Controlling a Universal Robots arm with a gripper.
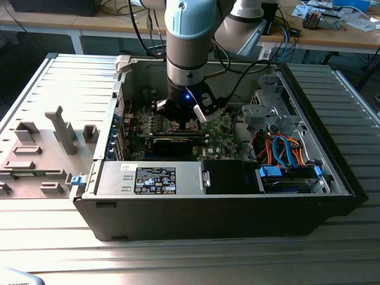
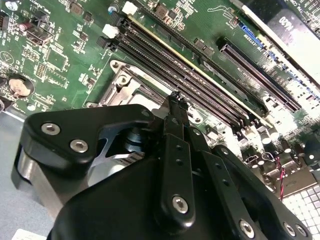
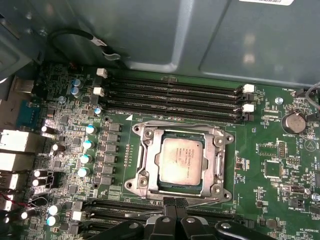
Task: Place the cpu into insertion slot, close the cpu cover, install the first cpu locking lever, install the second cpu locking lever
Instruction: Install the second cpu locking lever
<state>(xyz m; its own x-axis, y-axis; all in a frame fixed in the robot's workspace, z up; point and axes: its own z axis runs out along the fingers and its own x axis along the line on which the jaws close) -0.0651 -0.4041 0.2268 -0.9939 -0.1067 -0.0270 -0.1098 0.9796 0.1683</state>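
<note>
Arm reaches straight down into the open computer case, which rests on a ribbed metal table. Its claw hangs with fingers pressed together, empty, just beside the socket. The cpu sits inside the cover, lying flat.

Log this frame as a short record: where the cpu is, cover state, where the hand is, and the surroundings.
cpu: lying flat in the socket, grey metal top up
cpu cover: silver frame down around the chip, which shows through its window
hand: fingertips together, at the socket's edge, holding nothing
memory slots: empty but for one stick, beside the socket
setting: arm reaching down into open computer case
</note>
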